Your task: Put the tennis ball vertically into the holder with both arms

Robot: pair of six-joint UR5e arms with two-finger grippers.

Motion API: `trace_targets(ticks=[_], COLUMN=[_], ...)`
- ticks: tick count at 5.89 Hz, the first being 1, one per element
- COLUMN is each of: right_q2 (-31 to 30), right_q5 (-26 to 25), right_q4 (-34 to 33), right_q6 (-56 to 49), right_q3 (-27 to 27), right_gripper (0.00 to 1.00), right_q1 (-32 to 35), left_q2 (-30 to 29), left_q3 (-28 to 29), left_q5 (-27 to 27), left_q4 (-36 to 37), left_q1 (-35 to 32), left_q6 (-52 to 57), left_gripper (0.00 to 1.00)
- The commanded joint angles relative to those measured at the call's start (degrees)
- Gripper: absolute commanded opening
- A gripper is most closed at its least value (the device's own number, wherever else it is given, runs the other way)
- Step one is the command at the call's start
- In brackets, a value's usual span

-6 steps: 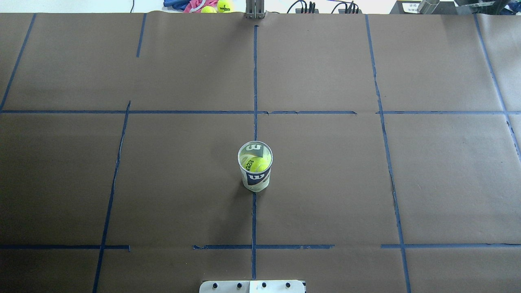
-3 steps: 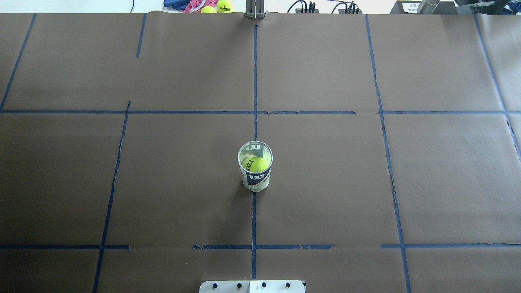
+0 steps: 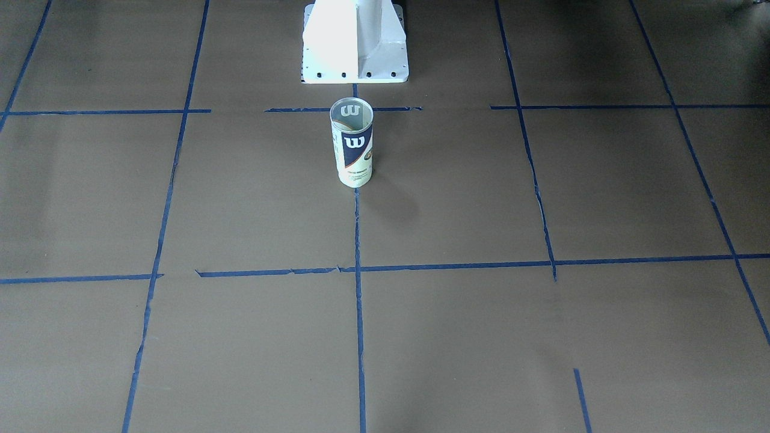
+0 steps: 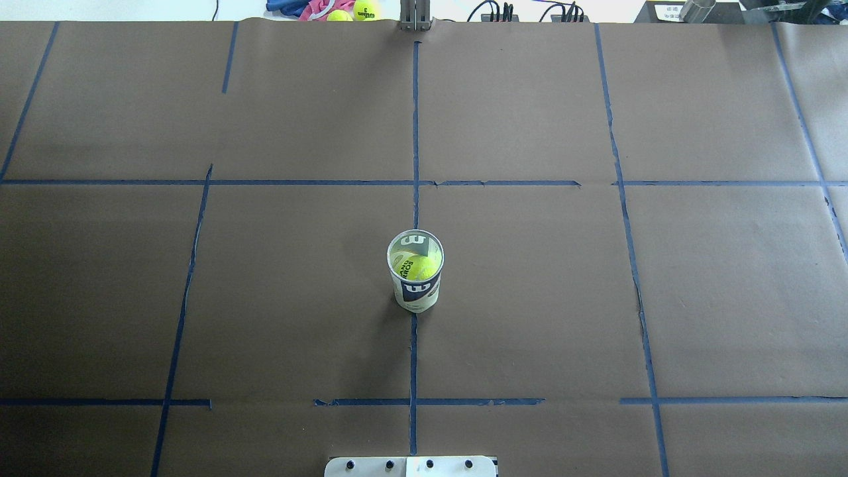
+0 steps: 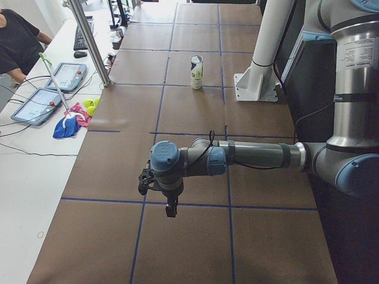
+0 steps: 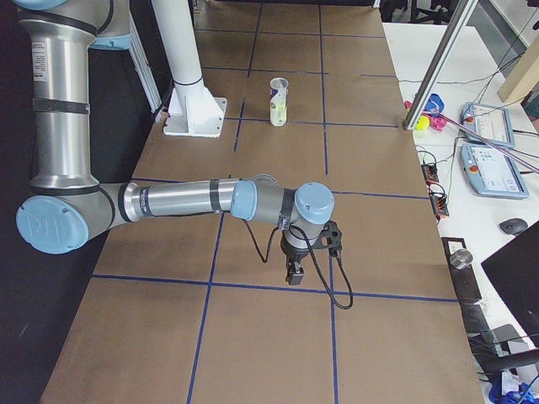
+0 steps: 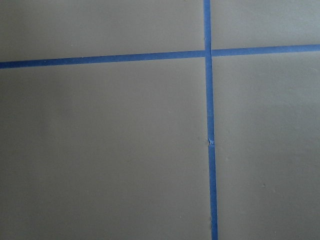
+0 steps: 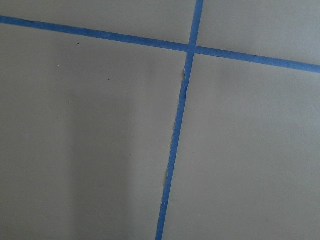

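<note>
The holder (image 4: 415, 286) is a clear can with a white and navy label, standing upright on the centre tape line; it also shows in the front view (image 3: 352, 147) and both side views (image 5: 196, 72) (image 6: 278, 101). The tennis ball (image 4: 421, 266) lies inside it, seen through the open top. My left gripper (image 5: 171, 210) hangs over bare paper far from the holder, at the table's left end. My right gripper (image 6: 292, 276) hangs likewise at the right end. I cannot tell whether either is open or shut. Both wrist views show only paper and tape.
The white pedestal base (image 3: 355, 42) stands just behind the holder on the robot's side. Spare tennis balls (image 4: 366, 9) and cloth lie past the far edge. A metal post (image 5: 89, 41), tablets and an operator (image 5: 18, 35) are beside the table.
</note>
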Motion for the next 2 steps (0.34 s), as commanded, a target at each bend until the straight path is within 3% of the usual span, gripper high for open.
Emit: trace_targets(ticks=[1, 2], right_q2=[0.0, 0.0], right_q5=[0.1, 0.1], right_q4=[0.0, 0.0], right_q6=[0.0, 0.0], right_q3=[0.0, 0.0], right_gripper=[1.0, 1.0], right_q1=[0.0, 0.0], left_q2=[-0.1, -0.1], left_q3=[0.0, 0.0], left_q5=[0.3, 0.3], left_q4=[0.1, 0.1], left_q1=[0.3, 0.3], left_q6=[1.2, 1.2], left_gripper=[1.0, 1.0])
